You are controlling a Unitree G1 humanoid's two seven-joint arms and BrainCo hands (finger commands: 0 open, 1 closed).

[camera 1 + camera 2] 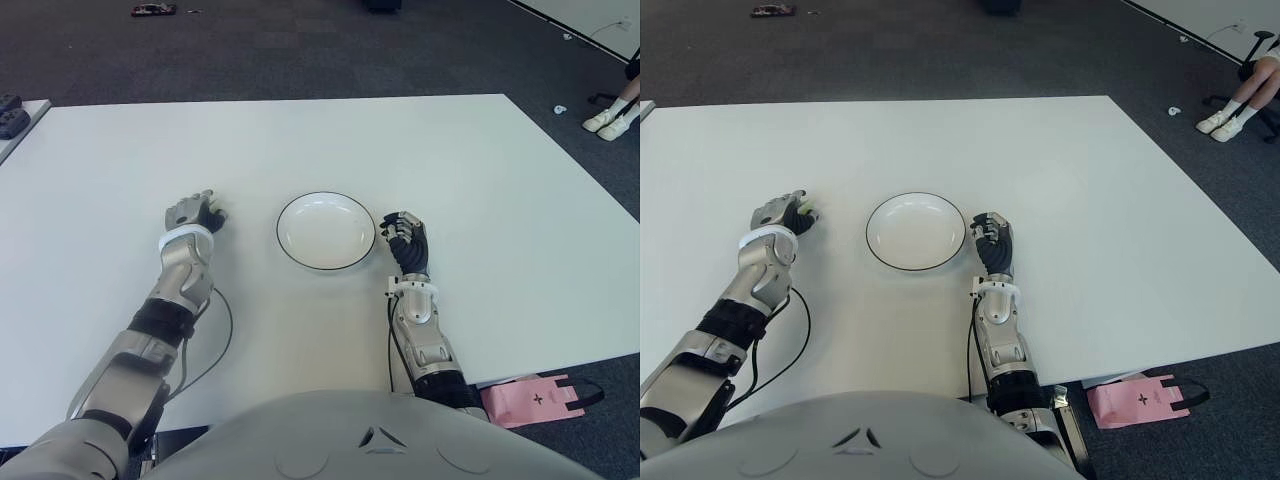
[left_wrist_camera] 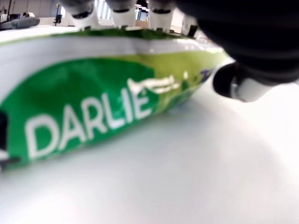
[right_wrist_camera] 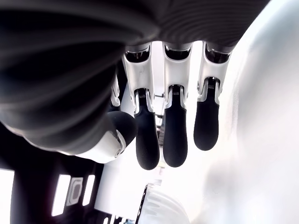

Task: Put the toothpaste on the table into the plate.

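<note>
Still bare, the plate [image 1: 326, 231]

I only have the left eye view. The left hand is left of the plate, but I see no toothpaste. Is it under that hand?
Observer: Yes. The left wrist view shows a green and white toothpaste tube under the left hand, fingers curled over its far edge.
Operator: Lifted yet?
Observer: No, it lies on the white table.
Operator: Is the other hand free?
Observer: The right hand holds nothing, fingers relaxed, right of the black-rimmed white plate.
</note>
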